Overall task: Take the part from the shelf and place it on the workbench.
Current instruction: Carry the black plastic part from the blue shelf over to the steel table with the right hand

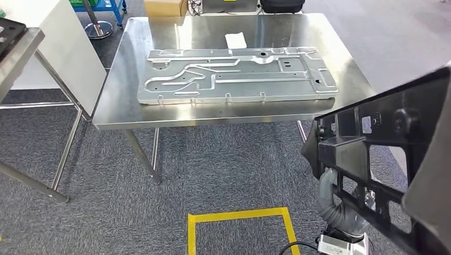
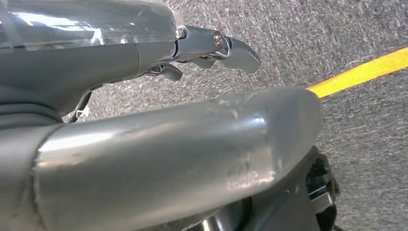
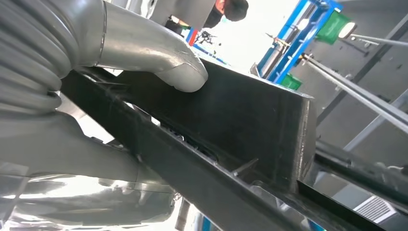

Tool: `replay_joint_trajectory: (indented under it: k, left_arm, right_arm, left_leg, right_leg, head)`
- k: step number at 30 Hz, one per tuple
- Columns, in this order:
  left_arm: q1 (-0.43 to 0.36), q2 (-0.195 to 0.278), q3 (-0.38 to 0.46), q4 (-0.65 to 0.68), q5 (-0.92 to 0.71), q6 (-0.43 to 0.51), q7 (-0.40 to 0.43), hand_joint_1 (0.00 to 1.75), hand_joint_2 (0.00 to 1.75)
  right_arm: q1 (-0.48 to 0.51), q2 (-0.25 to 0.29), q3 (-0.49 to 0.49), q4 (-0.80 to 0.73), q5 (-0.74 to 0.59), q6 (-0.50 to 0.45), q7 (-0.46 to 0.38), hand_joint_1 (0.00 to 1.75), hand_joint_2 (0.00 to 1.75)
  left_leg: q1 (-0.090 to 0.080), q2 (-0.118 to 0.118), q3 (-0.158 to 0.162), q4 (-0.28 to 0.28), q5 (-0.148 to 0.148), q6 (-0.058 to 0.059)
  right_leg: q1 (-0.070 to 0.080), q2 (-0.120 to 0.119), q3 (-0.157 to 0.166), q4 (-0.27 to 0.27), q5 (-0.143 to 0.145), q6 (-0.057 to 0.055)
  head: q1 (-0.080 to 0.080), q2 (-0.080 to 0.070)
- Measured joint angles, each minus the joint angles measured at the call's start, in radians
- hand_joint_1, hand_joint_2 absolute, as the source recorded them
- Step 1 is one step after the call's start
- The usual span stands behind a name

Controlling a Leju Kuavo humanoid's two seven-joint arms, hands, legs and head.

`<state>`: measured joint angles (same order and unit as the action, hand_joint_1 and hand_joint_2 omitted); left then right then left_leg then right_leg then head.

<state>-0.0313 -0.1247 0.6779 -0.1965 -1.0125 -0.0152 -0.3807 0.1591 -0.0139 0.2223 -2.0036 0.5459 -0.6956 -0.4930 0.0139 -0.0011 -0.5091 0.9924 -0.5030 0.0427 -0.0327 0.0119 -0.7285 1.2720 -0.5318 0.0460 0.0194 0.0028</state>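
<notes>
Right hand [image 3: 144, 67] is clamped on the black part [image 1: 383, 159], thumb pressed on its flat face, held low at the robot's right, well short of the workbench [image 1: 122, 90]; left hand [image 2: 211, 48] hangs over carpet, fingers loosely apart, holding nothing. Risk: one-handed grip on a long frame, so it may twist or slip. Further out, the metal plate [image 1: 234, 74] covers the middle of the bench, so the part could land on it or overhang the edge.
</notes>
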Motion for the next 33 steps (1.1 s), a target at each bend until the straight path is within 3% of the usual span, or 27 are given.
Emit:
replay_joint_trajectory:
  k: [1,2,4,5,7,9,10,11,12,13,15,16,17,18,19,21,22,23,25,27,28,30,31,32,33]
  left_arm:
    - [0.002,0.000,0.000,0.000,-0.003,0.000,0.001,0.00,0.00]
    - [0.003,0.000,0.000,0.000,-0.004,0.000,0.002,0.00,0.00]
    - [0.004,0.001,0.000,0.000,-0.005,0.000,0.003,0.00,0.00]
    - [0.004,0.002,0.000,0.000,-0.006,0.000,0.004,0.00,0.00]
    - [0.000,0.005,0.001,0.000,-0.007,0.000,0.005,0.00,0.00]
    - [-0.003,0.006,0.001,0.000,-0.009,0.000,0.006,0.00,0.00]
    - [-0.003,0.006,0.001,0.000,-0.010,0.000,0.006,0.00,0.00]
    - [-0.004,0.005,0.001,0.000,-0.010,0.000,0.006,0.00,0.00]
    - [-0.005,0.005,0.001,0.000,-0.010,0.000,0.005,0.00,0.00]
    - [-0.005,0.005,0.001,0.000,-0.010,0.001,0.005,0.00,0.00]
    - [-0.002,0.005,0.002,0.000,-0.011,0.005,0.005,0.00,0.00]
    - [0.002,0.005,0.003,0.000,-0.012,0.007,0.005,0.00,0.00]
    - [0.006,0.005,0.003,0.000,-0.012,0.008,0.005,0.00,0.00]
    - [0.010,0.004,0.004,0.000,-0.013,0.009,0.006,0.00,0.00]
    - [0.013,0.005,0.005,0.000,-0.013,0.010,0.006,0.00,0.00]
    - [0.017,0.009,0.007,0.000,-0.013,0.011,0.006,0.00,0.00]
    - [0.017,0.010,0.008,0.000,-0.013,0.012,0.007,0.00,0.00]
    - [0.014,0.011,0.009,0.000,-0.013,0.014,0.006,0.00,0.00]
    - [0.007,0.010,0.009,0.000,-0.013,0.016,0.006,0.00,0.00]
    - [0.001,0.009,0.010,0.000,-0.013,0.018,0.006,0.00,0.00]
    - [0.000,0.009,0.011,0.000,-0.013,0.018,0.006,0.00,0.00]
    - [-0.002,0.007,0.013,0.000,-0.014,0.019,0.007,0.00,0.00]
    - [-0.001,0.006,0.014,0.000,-0.014,0.019,0.007,0.00,0.00]
    - [-0.001,0.004,0.015,0.000,-0.013,0.020,0.007,0.00,0.00]
    - [0.000,0.003,0.018,0.000,-0.013,0.020,0.007,0.00,0.00]
  right_arm:
    - [-0.001,0.000,0.000,0.001,0.000,0.000,0.000,1.75,1.75]
    - [-0.001,0.000,0.000,0.003,0.000,0.000,0.001,1.75,1.75]
    - [-0.004,0.000,0.000,0.005,0.000,0.000,0.001,1.75,1.75]
    - [-0.006,0.000,0.000,0.006,0.000,0.000,0.001,1.75,1.75]
    - [-0.009,0.001,0.000,0.009,0.000,0.000,0.003,1.75,1.75]
    - [-0.009,0.002,-0.001,0.009,-0.001,0.000,0.005,1.75,1.75]
    - [-0.008,0.003,-0.003,0.009,-0.001,0.000,0.006,1.75,1.75]
    - [-0.007,0.004,-0.004,0.008,-0.001,0.000,0.005,1.75,1.75]
    - [-0.007,0.006,-0.004,0.008,-0.001,0.000,0.005,1.75,1.75]
    - [-0.006,0.007,-0.004,0.007,-0.001,0.000,0.004,1.75,1.75]
    - [-0.004,0.009,-0.005,0.007,0.000,0.000,0.001,1.75,1.75]
    - [-0.003,0.010,-0.005,0.007,0.002,0.000,0.000,1.75,1.75]
    - [-0.002,0.010,-0.007,0.007,0.004,0.000,-0.001,1.75,1.75]
    - [-0.001,0.010,-0.009,0.007,0.006,0.000,-0.002,1.75,1.75]
    - [0.001,0.010,-0.011,0.006,0.008,0.000,-0.002,1.75,1.75]
    - [0.002,0.010,-0.016,0.006,0.010,0.000,-0.002,1.75,1.75]
    - [0.003,0.010,-0.018,0.005,0.011,0.000,-0.002,1.75,1.75]
    - [0.002,0.010,-0.019,0.003,0.012,0.000,-0.003,1.75,1.75]
    - [0.002,0.010,-0.022,-0.003,0.014,0.000,-0.002,1.75,1.75]
    - [0.000,0.010,-0.025,-0.005,0.015,0.000,0.002,1.75,1.75]
    - [0.000,0.008,-0.029,-0.005,0.015,0.000,0.007,1.75,1.75]
    - [-0.003,0.002,-0.040,-0.005,0.008,0.000,0.024,1.75,1.75]
    - [-0.005,-0.002,-0.047,-0.005,0.004,0.000,0.032,1.75,1.75]
    - [-0.008,-0.007,-0.054,-0.004,0.002,0.002,0.041,1.75,1.75]
    - [-0.011,-0.013,-0.059,-0.003,0.005,0.006,0.051,1.75,1.75]
  left_leg:
    - [0.005,0.003,0.009,0.001,-0.007,-0.008]
    - [0.011,0.005,0.020,0.001,-0.015,-0.018]
    - [0.025,0.009,0.049,0.002,-0.037,-0.043]
    - [0.030,0.011,0.062,0.003,-0.048,-0.056]
    - [0.029,0.016,0.078,-0.004,-0.061,-0.079]
    - [0.030,0.018,0.084,0.004,-0.051,-0.098]
    - [0.033,0.017,0.074,0.038,-0.033,-0.103]
    - [0.034,0.015,0.044,0.092,-0.012,-0.105]
    - [0.035,0.014,0.001,0.159,0.000,-0.104]
    - [0.032,0.012,-0.050,0.228,-0.007,-0.100]
    - [0.021,0.011,-0.141,0.303,-0.090,-0.087]
    - [0.013,0.011,-0.174,0.307,-0.143,-0.078]
    - [0.004,0.009,-0.196,0.287,-0.176,-0.065]
    - [-0.006,0.007,-0.210,0.250,-0.172,-0.048]
    - [-0.019,0.000,-0.220,0.196,-0.112,-0.024]
    - [-0.049,-0.023,-0.220,0.097,0.079,0.018]
    - [-0.061,-0.029,-0.213,0.067,0.147,0.029]
    - [-0.069,-0.032,-0.201,0.053,0.168,0.033]
    - [-0.068,-0.024,-0.167,0.036,0.147,0.034]
    - [-0.058,-0.021,-0.129,0.016,0.133,0.038]
    - [-0.052,-0.021,-0.113,0.009,0.124,0.037]
    - [-0.041,-0.020,-0.085,0.004,0.099,0.028]
    - [-0.035,-0.021,-0.071,0.004,0.086,0.022]
    - [-0.029,-0.021,-0.055,0.005,0.072,0.015]
    - [-0.023,-0.021,-0.037,0.006,0.058,0.009]
  right_leg:
    - [-0.005,-0.003,-0.015,0.012,0.006,0.000]
    - [-0.010,-0.006,-0.011,-0.012,0.031,0.000]
    - [-0.023,-0.017,0.035,-0.126,0.102,0.005]
    - [-0.023,-0.023,0.054,-0.178,0.116,0.009]
    - [-0.019,-0.029,0.066,-0.219,0.111,0.002]
    - [-0.015,-0.022,0.074,-0.217,0.092,-0.023]
    - [-0.014,-0.017,0.087,-0.220,0.081,-0.034]
    - [-0.010,-0.014,0.106,-0.224,0.070,-0.043]
    - [-0.005,-0.012,0.127,-0.230,0.059,-0.052]
    - [0.001,-0.012,0.150,-0.238,0.046,-0.061]
    - [0.015,-0.007,0.198,-0.252,0.019,-0.074]
    - [0.024,-0.002,0.225,-0.258,0.004,-0.079]
    - [0.033,0.004,0.252,-0.263,-0.011,-0.084]
    - [0.042,0.008,0.278,-0.268,-0.027,-0.088]
    - [0.049,0.012,0.302,-0.273,-0.045,-0.092]
    - [0.059,0.022,0.341,-0.278,-0.081,-0.092]
    - [0.056,0.028,0.357,-0.283,-0.094,-0.089]
    - [0.054,0.032,0.368,-0.280,-0.096,-0.085]
    - [0.050,0.028,0.359,-0.229,-0.068,-0.075]
    - [0.048,0.013,0.294,-0.113,-0.036,-0.061]
    - [0.044,0.006,0.252,-0.059,-0.046,-0.054]
    - [0.031,0.001,0.173,-0.003,-0.124,-0.036]
    - [0.024,-0.001,0.146,-0.004,-0.165,-0.027]
    - [0.017,-0.002,0.128,-0.023,-0.182,-0.019]
    - [0.010,-0.004,0.119,-0.059,-0.164,-0.011]
  head:
    - [0.000,0.000]
    - [0.000,0.000]
    - [0.002,0.000]
    - [0.007,0.000]
    - [0.014,0.000]
    - [0.012,0.000]
    - [0.009,0.000]
    - [0.005,0.000]
    - [0.003,0.000]
    - [0.000,0.000]
    - [-0.002,0.000]
    - [-0.003,0.000]
    - [-0.004,0.000]
    - [-0.005,0.000]
    - [-0.005,0.000]
    - [0.004,0.000]
    - [0.006,0.000]
    - [0.008,0.000]
    - [0.000,0.000]
    - [0.001,0.000]
    - [0.003,0.000]
    - [0.003,0.000]
    - [0.002,0.000]
    - [0.002,0.000]
    - [0.002,0.000]
